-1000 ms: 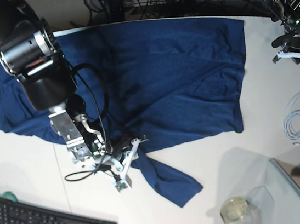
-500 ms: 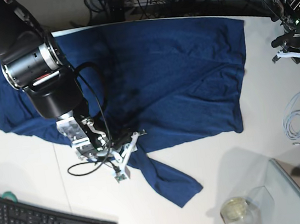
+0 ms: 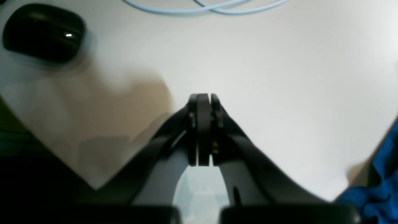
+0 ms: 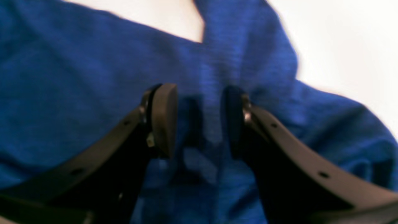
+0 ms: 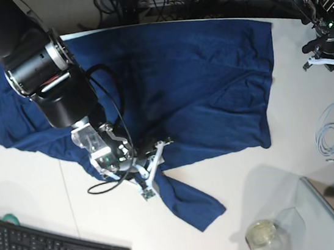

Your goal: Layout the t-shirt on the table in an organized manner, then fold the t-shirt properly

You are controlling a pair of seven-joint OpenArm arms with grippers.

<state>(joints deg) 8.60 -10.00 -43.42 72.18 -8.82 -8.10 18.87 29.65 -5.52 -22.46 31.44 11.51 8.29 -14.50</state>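
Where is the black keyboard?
In the base view the keyboard lies at the bottom left corner of the table, below the t-shirt.

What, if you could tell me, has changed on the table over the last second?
The right hand has travelled toward the base view's right, over the t-shirt near its lower sleeve, open, gripping nothing. The shirt's lie, the shut left hand and the keyboard stayed as they were.
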